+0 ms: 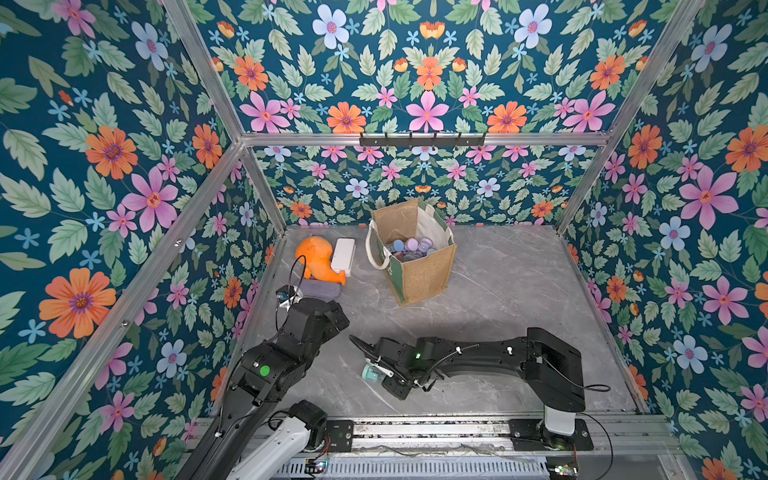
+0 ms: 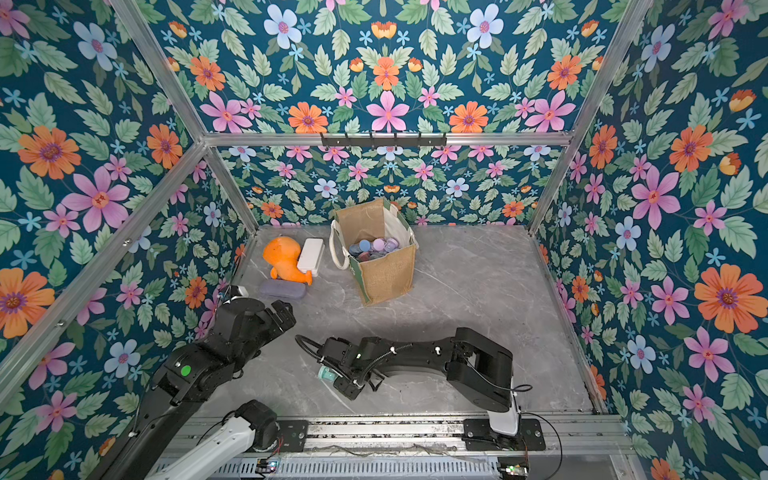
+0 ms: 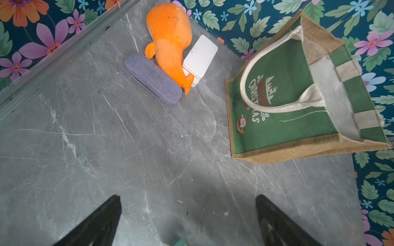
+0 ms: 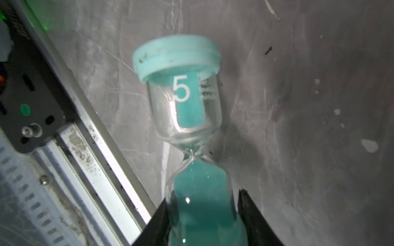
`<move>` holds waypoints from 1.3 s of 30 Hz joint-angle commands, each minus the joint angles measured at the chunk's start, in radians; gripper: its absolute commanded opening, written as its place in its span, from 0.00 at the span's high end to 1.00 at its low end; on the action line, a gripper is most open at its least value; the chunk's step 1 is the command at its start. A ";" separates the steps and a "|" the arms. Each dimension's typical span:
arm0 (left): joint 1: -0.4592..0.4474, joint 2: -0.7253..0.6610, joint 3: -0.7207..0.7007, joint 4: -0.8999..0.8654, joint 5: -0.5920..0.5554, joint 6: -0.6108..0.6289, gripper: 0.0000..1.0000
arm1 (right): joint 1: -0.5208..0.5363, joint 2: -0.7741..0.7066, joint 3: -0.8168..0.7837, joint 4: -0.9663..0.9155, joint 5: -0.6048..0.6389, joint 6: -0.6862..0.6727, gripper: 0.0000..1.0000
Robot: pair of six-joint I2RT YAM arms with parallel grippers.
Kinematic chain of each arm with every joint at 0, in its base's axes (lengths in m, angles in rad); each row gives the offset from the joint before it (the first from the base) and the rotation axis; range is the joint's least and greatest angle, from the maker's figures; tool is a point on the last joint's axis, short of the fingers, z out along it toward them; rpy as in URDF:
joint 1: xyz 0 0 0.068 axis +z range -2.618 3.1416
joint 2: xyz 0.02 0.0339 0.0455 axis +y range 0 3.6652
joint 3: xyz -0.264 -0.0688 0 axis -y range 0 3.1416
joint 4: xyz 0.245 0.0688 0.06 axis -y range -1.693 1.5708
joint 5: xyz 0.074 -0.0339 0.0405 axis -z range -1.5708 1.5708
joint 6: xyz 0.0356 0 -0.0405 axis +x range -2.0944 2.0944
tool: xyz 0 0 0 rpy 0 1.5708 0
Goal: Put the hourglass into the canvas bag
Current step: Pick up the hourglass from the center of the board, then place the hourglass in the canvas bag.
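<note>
The right pincer (image 4: 202, 202) pinches the hourglass (image 4: 187, 102): its two black fingers press on either side of the bulb full of teal sand. The other bulb, marked with a white 5 and capped in mint, juts out beyond them. In both top views this hourglass sits in the lower middle of the frame, low over the grey tabletop (image 1: 498, 291) near the front rail. Whether it rests on the surface cannot be told. The left pincer (image 3: 187, 198) is spread wide with nothing between its fingers. The canvas bag (image 1: 428, 278) stands upright in the upper middle, well apart from the hourglass, and its open mouth shows several other hourglasses (image 1: 409, 247) inside. Left of it lie an orange plush toy (image 1: 318, 257), a white box (image 1: 343, 253) and a grey case (image 1: 318, 289) — bunched together.
</note>
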 commanded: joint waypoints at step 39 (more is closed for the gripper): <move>0.001 0.383 0.111 0.485 0.138 0.140 0.00 | -0.607 -0.019 0.753 -0.136 -0.152 0.061 0.63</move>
